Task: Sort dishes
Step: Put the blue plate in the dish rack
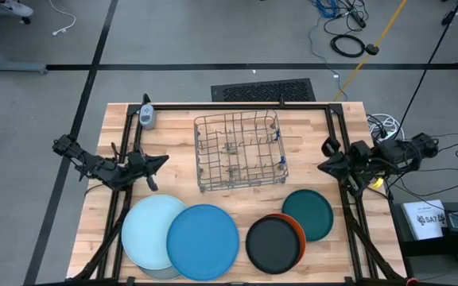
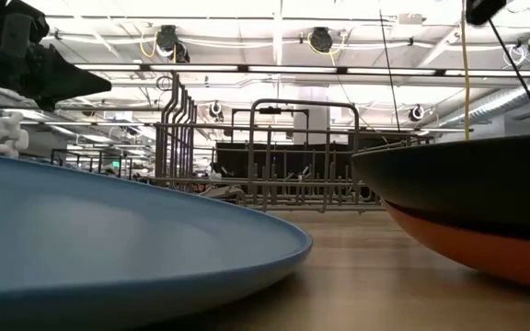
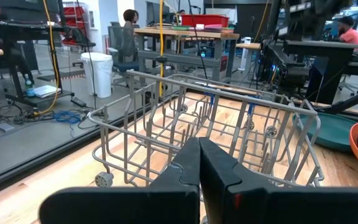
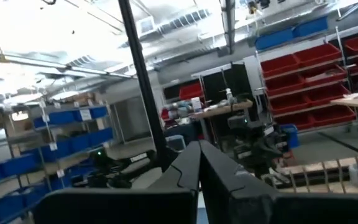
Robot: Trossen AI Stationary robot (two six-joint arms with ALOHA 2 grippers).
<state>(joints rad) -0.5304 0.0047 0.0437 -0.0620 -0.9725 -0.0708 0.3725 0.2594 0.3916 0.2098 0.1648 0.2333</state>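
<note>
**A:** While both arms wait, where do your dishes lie relative to the dish rack [image 1: 239, 151]?

**B:** You have the rack standing in the middle of the wooden table [image 1: 308, 119]. On its near side, toward the left arm, you see the pale blue plate [image 1: 145, 226], and the mid-blue plate [image 1: 203, 241] overlaps its edge on the side nearer the rack's centre line. Another plate's rim peeks out beneath those two; you cannot tell its colour for certain.

**A:** And the small ones?

**B:** Near side of the rack again, toward the right arm. Your black plate [image 1: 272, 243] lies on top of the orange plate [image 1: 296, 225], of which only a crescent shows. The dark teal plate [image 1: 309, 211] lies just beside them, touching or slightly overlapping the orange one, and it is the closest of the three to the rack's corner.

**A:** What are the jaws doing?

**B:** Your left gripper [image 1: 161, 161] hovers to the left of the rack, pointing at it, jaws pressed together with nothing between them; the left wrist view shows the closed fingers [image 3: 188, 168] facing the rack's wires. Your right gripper [image 1: 324, 165] hovers to the right of the rack, jaws likewise pressed together and empty, as the right wrist view confirms.

**A:** Anything in the rack?

**B:** You can see only its own wires and small wheels.
</note>
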